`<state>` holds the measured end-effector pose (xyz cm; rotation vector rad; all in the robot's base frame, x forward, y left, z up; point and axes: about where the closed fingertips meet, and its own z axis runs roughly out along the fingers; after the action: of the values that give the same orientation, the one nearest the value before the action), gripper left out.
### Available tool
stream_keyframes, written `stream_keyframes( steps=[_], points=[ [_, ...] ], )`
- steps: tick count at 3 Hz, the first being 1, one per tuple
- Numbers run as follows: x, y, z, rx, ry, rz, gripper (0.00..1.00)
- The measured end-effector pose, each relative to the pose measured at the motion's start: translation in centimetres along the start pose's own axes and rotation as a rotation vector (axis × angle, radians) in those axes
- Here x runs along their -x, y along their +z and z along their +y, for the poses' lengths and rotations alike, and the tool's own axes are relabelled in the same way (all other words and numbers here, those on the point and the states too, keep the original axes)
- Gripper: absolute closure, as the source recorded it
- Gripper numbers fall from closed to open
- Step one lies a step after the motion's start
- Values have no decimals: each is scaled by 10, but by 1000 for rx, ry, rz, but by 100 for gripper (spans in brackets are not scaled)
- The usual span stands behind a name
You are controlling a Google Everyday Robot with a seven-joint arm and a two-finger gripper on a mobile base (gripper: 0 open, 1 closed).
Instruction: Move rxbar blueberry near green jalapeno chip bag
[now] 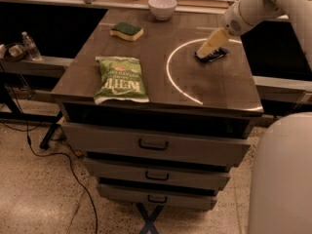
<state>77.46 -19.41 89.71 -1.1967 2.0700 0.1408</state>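
The green jalapeno chip bag (pixel 120 78) lies flat at the front left of the table (pixel 222 89), its lower end close to the front edge, so I judge there is little spare room on that side. Behind it a sponge (pixel 126 31) sits near the back left, and a white bowl (pixel 162 7) stands at the back edge, both well apart from the bag. Between the bag and a pale arc (pixel 169 74) marked on the top, the wood is bare, which reads to me as the best landing strip. Right of the arc, the rxbar blueberry (pixel 219 55) lies flat toward the back right. The gripper (pixel 203 49) slants down from the upper right onto the bar's left end, low enough that I take this as reaching for the pick. I cannot tell whether it is released or clamped. The sweep leftward looks unobstructed, and I would steer forward of the sponge.
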Motion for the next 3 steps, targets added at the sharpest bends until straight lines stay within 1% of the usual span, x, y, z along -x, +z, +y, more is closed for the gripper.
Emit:
stream_keyframes(
  steps=[1,2,3],
  points=[
    [-15,24,-9,-11,64,13,0],
    [-36,39,-13,-12,115,44,0],
    [-45,48,-12,-2,163,61,24]
  ],
)
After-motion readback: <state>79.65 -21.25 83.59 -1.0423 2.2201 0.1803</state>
